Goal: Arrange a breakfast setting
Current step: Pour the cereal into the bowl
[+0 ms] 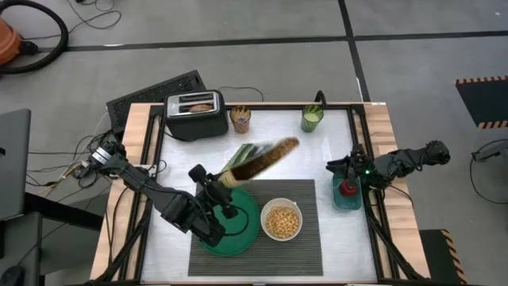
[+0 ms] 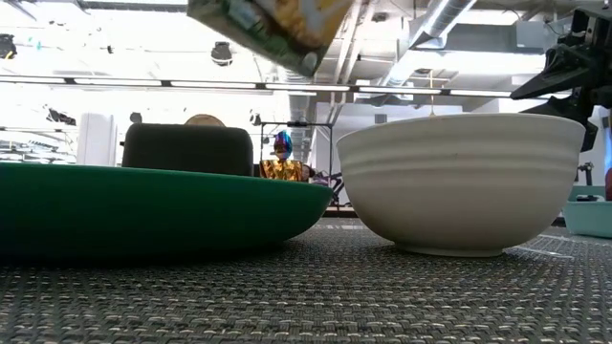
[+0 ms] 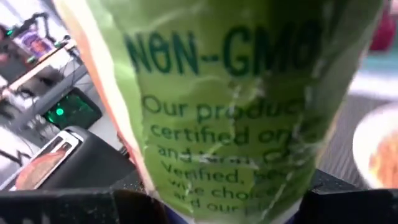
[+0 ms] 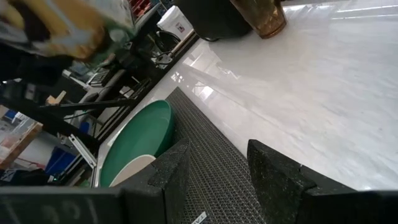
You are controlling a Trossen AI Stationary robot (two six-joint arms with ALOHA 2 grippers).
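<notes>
Above green plate (image 1: pixel 238 226): left pincer (image 1: pixel 221 184) clamped on tilted cereal box (image 1: pixel 258 161); right pincer (image 1: pixel 337 168) apart.

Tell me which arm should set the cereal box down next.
Left. Its gripper already grips the cereal box above the plate; the right gripper waits open over the teal dish.

The blurred green printed cereal box (image 3: pixel 230 99) hides the left hand's fingertips; the round green plate (image 2: pixel 143 205) is cut off at the low view's left edge.
</notes>
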